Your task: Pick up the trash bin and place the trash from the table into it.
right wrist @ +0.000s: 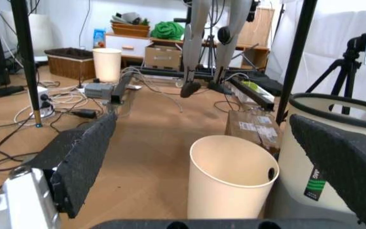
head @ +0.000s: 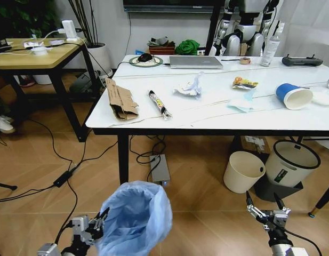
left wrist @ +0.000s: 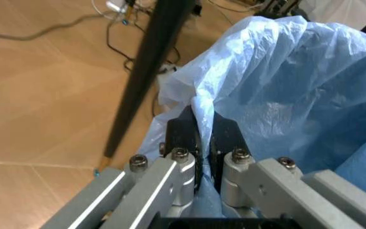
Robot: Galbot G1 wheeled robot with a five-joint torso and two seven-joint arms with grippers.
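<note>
The trash bin (head: 135,218) sits at the lower centre of the head view, above the wooden floor, its crinkly, translucent light-blue plastic liner puffed wide over the rim and hiding the body. The left end effector (head: 100,220), at the lower left, is clenched on the liner's edge: in the left wrist view its black fingers (left wrist: 184,132) pinch a fold of the thin film. The right end effector (head: 265,205), lower right, is released, its textured dark pads spread apart. Across the upper half, the glossy white desk (head: 217,114) carries torn brown cardboard (head: 120,100), crumpled paper (head: 190,86), a yellow snack wrapper (head: 243,82) and a blue paper cup (head: 293,96) lying on its side.
</note>
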